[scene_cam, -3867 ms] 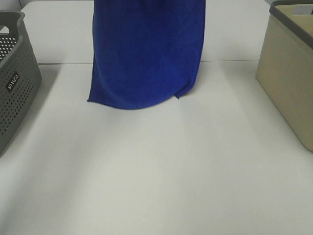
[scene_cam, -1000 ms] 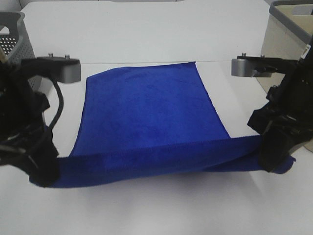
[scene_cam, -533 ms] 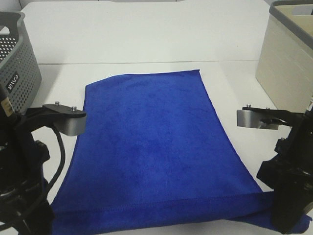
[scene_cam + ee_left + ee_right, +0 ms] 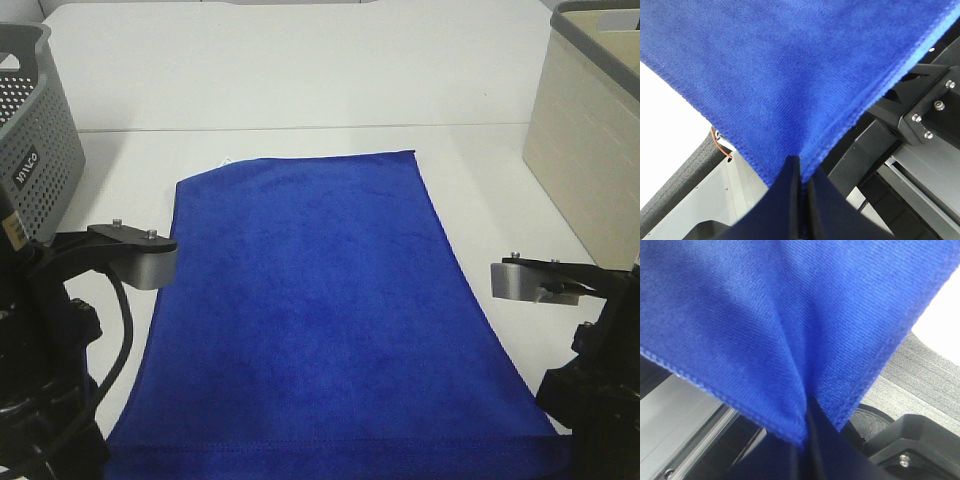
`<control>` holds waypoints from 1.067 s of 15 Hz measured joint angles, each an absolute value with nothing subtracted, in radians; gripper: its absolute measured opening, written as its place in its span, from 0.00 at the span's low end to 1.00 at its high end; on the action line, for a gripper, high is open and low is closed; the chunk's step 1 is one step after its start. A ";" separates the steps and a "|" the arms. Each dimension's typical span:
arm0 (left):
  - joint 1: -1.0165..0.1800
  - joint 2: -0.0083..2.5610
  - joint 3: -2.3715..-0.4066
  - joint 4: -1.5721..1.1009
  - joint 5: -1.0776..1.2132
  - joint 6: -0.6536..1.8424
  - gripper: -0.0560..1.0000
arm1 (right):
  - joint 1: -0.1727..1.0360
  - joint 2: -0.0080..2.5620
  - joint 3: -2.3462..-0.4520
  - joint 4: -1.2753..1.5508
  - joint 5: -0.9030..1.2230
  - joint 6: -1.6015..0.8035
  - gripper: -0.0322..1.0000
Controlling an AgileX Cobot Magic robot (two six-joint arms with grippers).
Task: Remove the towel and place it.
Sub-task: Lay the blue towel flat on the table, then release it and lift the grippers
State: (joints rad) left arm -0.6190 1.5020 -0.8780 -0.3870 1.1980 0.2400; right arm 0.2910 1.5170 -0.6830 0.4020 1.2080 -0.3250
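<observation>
Royal-blue plush rectangular towel (image 4: 320,300) lies spread on white table (image 4: 300,80); left gripper (image 4: 801,172) and right gripper (image 4: 807,415) each clench a corner. Grey perforated basket (image 4: 40,130) label: unreadable.

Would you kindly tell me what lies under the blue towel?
The towel lies spread over the white table, which shows around its far and side edges. Anything beneath the cloth is covered; it looks flat, with no bulge.

high: looks down on table (image 4: 300,80) | wrists: close-up | shared: towel (image 4: 310,300)
</observation>
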 joint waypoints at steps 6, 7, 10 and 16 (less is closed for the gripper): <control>-0.619 1.502 -0.878 -0.385 1.202 0.240 0.05 | 0.291 1.517 -0.682 0.407 1.208 -0.325 0.11; -0.619 1.502 -0.878 -0.384 1.205 0.240 0.05 | 0.291 1.517 -0.682 0.398 1.208 -0.325 0.13; -0.619 1.502 -0.878 -0.421 1.206 0.240 0.05 | 0.291 1.517 -0.682 0.392 1.208 -0.325 0.18; -0.675 1.502 -0.878 -0.437 1.206 0.192 0.05 | 0.291 1.517 -0.682 0.393 1.208 -0.325 0.22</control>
State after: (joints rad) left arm -0.6750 1.5020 -0.8780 -0.4370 1.2060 0.1920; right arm 0.2910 1.5170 -0.6820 0.3930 1.2080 -0.3250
